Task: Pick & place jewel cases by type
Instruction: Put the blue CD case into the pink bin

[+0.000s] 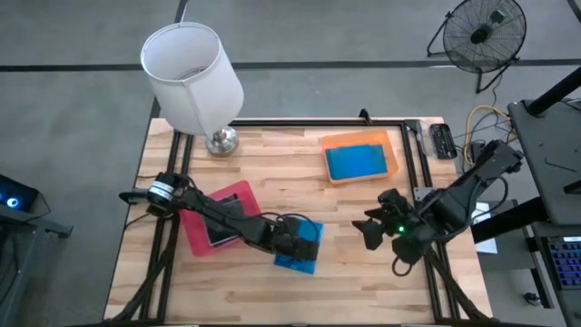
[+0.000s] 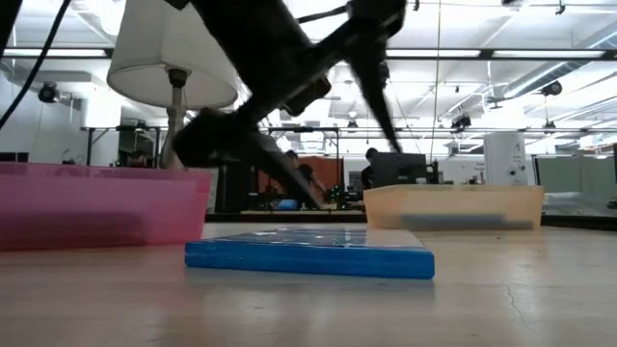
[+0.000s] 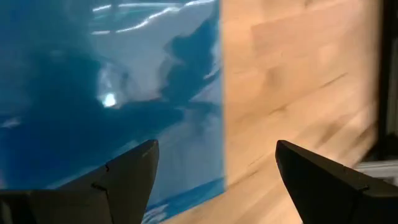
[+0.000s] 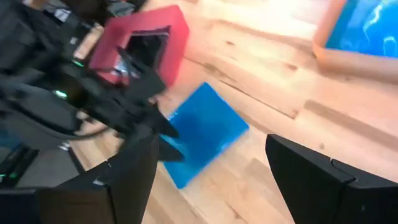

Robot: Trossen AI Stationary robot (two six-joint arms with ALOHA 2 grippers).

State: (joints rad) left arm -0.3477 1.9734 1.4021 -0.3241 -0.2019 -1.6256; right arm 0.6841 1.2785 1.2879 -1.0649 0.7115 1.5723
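A translucent blue jewel case (image 1: 304, 259) (image 2: 308, 253) (image 4: 205, 127) lies flat on the table's near middle. My left gripper (image 1: 295, 241) (image 3: 214, 146) hovers over it, open. One finger is above the blue case (image 3: 124, 74) and the other above bare wood, astride the case's edge. My right gripper (image 1: 368, 232) (image 4: 211, 140) is in motion, open, to the right of the case, pointing at it. A dark case (image 1: 221, 233) lies in the pink tray (image 1: 201, 238) (image 4: 177, 22). Blue cases (image 1: 356, 162) lie in the orange tray (image 1: 359, 138) (image 4: 336, 56).
A white lamp (image 1: 192, 77) stands at the far left edge, with its metal base (image 1: 221, 141) behind the pink tray (image 2: 96, 202). A black remote-like object (image 1: 442, 139) lies at the far right corner. The orange tray (image 2: 453, 204) is far right; bare wood stretches along the near edge.
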